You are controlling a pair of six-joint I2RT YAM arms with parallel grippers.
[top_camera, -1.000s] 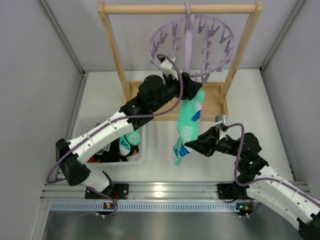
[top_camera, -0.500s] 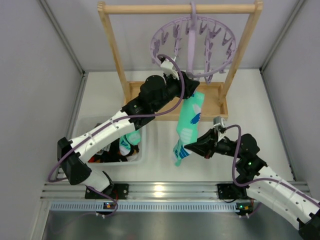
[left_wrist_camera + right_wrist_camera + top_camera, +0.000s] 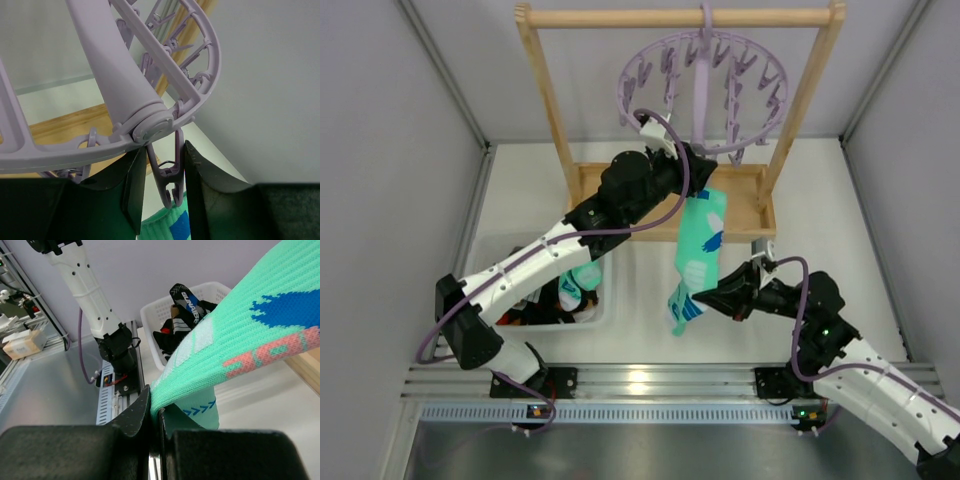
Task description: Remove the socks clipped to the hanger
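While the sock [image 3: 698, 240] hangs from a hanger [image 3: 638, 78] clip [image 3: 167, 175], the left gripper [image 3: 164, 162] pinches that clip above it and the right gripper [image 3: 154, 407] is clamped tight on its lower part

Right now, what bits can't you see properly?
Top view: where the left gripper meets the clip, hidden under its own wrist.
Left wrist view: most of the sock, cut off by the bottom edge and the fingers.
Right wrist view: the hanger, outside the frame.
Top view: how many socks fill the basket; the left arm covers it.
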